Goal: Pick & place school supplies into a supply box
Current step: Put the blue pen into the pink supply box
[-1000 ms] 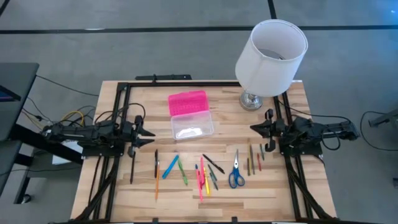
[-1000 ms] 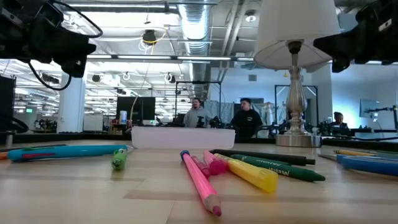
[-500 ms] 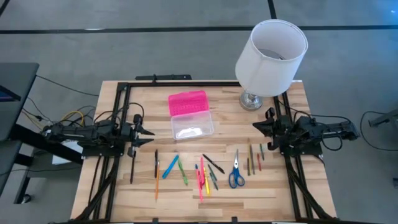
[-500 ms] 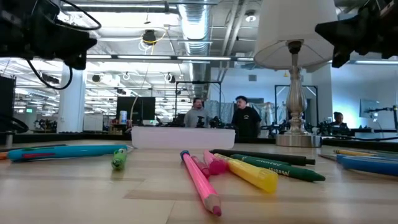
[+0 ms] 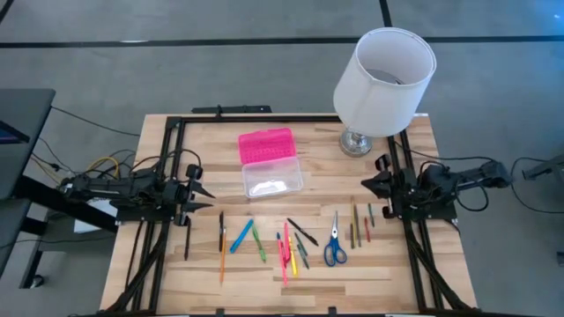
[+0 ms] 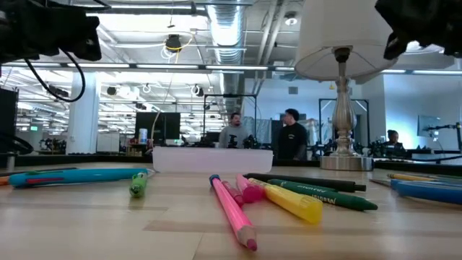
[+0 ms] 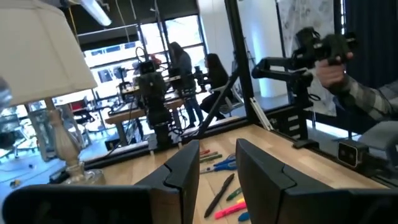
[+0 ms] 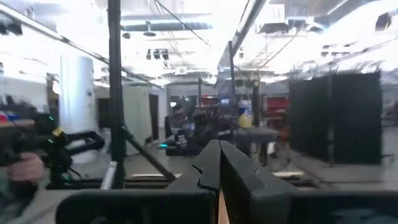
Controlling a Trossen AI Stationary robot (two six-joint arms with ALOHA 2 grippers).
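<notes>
pens and pencils lie loose in front of the open box | light, stiff, roll easily; pinch mid-shaft | left gripper spread | right gripper pressed together, empty

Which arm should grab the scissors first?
Probably right. The right gripper hovers at the table's right side, nearer the scissors, fingers shut. The left gripper waits open on the far left, with the pens between it and them.
</notes>
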